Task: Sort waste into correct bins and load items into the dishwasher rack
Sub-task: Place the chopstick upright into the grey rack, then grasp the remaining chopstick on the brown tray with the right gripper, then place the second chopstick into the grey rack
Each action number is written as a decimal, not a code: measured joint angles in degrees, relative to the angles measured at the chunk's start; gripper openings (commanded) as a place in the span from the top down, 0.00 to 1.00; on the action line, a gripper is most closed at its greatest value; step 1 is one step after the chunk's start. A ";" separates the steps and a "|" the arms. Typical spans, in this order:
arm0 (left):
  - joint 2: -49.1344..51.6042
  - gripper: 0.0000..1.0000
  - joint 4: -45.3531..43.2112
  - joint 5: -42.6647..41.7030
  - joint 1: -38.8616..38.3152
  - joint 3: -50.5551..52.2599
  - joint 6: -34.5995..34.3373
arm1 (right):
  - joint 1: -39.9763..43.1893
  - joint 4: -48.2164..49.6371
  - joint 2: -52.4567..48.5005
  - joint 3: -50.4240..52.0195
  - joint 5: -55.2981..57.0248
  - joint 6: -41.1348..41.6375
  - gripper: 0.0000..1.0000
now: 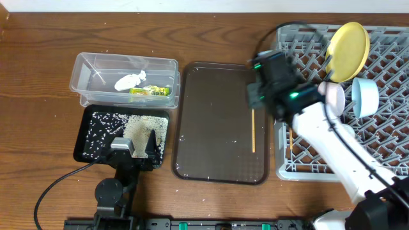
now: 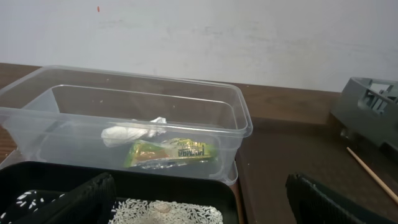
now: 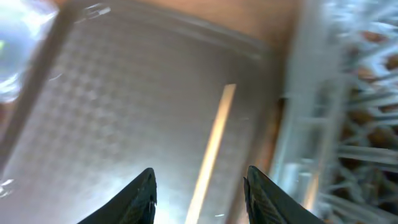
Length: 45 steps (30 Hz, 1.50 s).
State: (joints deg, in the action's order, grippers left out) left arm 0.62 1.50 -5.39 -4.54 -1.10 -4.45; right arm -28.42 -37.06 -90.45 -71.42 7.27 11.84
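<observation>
Hovering spread and empty over a chopstick [image 3: 214,146] on the serving tray [image 1: 211,128] is the right end effector [image 3: 199,177]; the left end effector [image 2: 200,186] is spread too. The tissue [image 1: 128,81] and wrapper [image 1: 151,92] lie in the tub [image 1: 89,64] by the far left corner, rice [image 1: 102,124] in the black tray [image 1: 82,137], plate [image 1: 348,43] and bowl [image 1: 365,97] in the rack [image 1: 396,83] at the right edge. Likely only the chopstick remains.

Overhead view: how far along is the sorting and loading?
Done: tissue and wrapper lie in the clear tub, rice in the black tray; yellow plate and blue bowl stand in the rack. In hand: the open right gripper hovers over a chopstick on the brown tray. Remaining: racking that chopstick.
</observation>
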 measured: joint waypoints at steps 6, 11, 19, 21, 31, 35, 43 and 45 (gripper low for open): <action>0.00 0.10 -0.02 0.00 0.00 0.00 0.00 | -4.04 -0.39 -7.85 -0.04 3.76 6.78 0.58; 0.00 0.10 -0.02 -0.02 0.00 0.00 0.00 | -3.91 -0.63 -17.00 0.00 5.81 11.74 0.63; 0.00 0.10 0.00 0.00 0.00 0.00 0.00 | -1.46 -3.41 -21.59 0.00 4.72 17.14 0.78; 0.00 0.10 -0.02 0.00 0.00 0.00 0.00 | -1.38 -4.55 -22.45 -0.37 4.17 17.51 0.93; 0.00 0.10 -0.02 -0.02 0.00 0.00 0.00 | -1.05 -5.29 -20.85 -1.33 1.70 14.03 0.99; 0.00 0.10 0.00 0.00 0.00 0.00 0.02 | 0.87 -4.85 -12.61 -2.25 1.38 8.20 0.99; 0.00 0.10 -0.02 0.00 0.00 0.00 0.00 | 11.04 -4.07 1.86 -5.66 8.09 0.35 0.99; 0.00 0.10 -0.02 0.00 0.00 0.00 0.00 | 13.64 -4.28 0.66 -5.66 7.76 -1.68 0.99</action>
State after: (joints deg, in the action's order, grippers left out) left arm 0.62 1.48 -5.39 -4.54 -1.10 -4.45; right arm -14.79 -41.34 -89.80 -77.08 15.03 10.15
